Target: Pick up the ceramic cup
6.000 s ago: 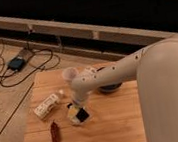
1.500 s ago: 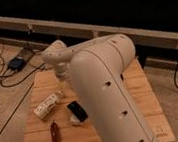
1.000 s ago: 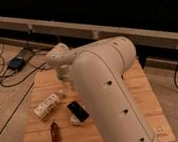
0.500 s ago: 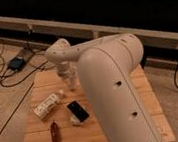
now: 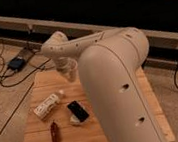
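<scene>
With my gripper point(image 5: 68, 68) closed around the ceramic cup point(image 5: 71, 69) over the far end of the wooden table point(image 5: 107, 133), I should lift straight, keeping it upright

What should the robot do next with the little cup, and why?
Probably lift a little higher. The tool at the table's far left part seems to hold the ceramic cup just above the wood, though the grip is hard to see. The bottle lies nearby, so rise straight up.
</scene>
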`<act>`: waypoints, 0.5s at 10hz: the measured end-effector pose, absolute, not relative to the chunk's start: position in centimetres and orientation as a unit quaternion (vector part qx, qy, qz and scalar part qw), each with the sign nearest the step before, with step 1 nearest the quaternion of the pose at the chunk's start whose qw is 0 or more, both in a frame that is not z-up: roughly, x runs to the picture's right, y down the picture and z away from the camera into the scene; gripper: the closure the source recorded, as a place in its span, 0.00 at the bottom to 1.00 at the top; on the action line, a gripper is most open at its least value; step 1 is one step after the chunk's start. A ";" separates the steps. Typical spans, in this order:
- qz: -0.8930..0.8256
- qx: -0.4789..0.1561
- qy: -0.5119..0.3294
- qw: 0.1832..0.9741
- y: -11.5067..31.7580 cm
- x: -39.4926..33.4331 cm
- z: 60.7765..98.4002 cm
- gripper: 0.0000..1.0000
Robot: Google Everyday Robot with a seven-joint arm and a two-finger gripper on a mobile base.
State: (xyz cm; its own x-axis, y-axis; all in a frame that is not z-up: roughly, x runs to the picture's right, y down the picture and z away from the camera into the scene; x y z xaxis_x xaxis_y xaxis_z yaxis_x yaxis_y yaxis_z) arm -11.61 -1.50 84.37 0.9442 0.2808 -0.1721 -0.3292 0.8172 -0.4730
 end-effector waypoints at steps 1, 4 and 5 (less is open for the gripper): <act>0.155 -0.249 0.049 0.955 -2.2 -11.5 83.8 1.00; 0.150 -0.241 0.049 0.957 -2.8 -11.5 82.9 1.00; 0.150 -0.241 0.049 0.958 -2.8 -11.6 82.9 1.00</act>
